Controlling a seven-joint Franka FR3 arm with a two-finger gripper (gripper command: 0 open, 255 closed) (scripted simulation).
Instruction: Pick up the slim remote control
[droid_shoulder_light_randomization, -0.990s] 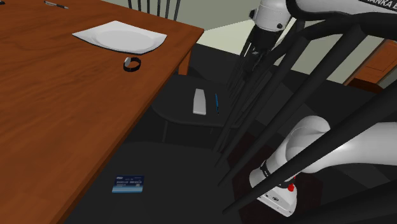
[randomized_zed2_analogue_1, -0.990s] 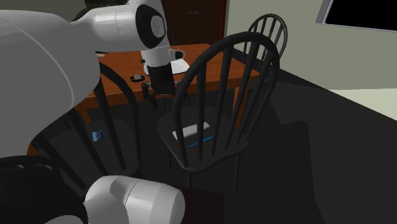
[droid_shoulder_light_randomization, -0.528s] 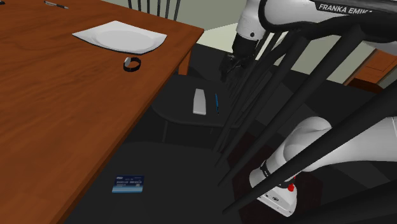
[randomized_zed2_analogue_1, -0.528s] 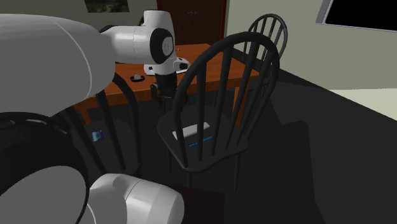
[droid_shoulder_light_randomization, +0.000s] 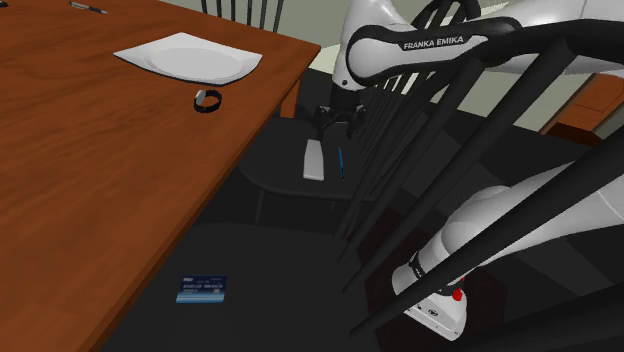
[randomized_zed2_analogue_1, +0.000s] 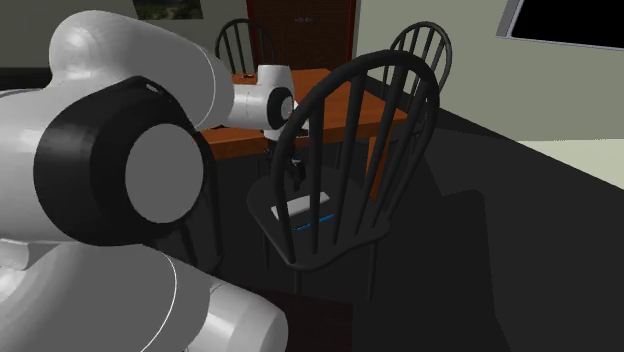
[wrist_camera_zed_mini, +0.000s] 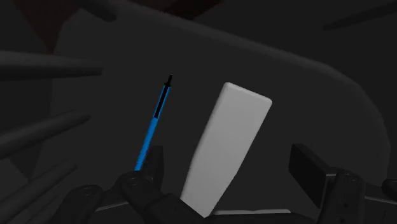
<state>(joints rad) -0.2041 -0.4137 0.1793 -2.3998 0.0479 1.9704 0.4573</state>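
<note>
The two black fingers stand wide apart, holding nothing. The white remote lies lengthwise in the gap between them; its near end runs in between the fingers, and neither finger touches it. Just beside the remote, on the side of the other finger, lies a blue pen, roughly parallel to it and not touching it.

In the shoulder view the gripper hangs just above the far end of the remote, right of the frame's middle, with the pen at the remote's right. Both rest on the dark seat of a chair.

There is one remote and one blue pen on the seat. The wooden table fills the left of that frame and carries one white plate and one small black band, well apart from the gripper. One blue card lies on the dark seat of another, nearer chair at lower left.
</note>
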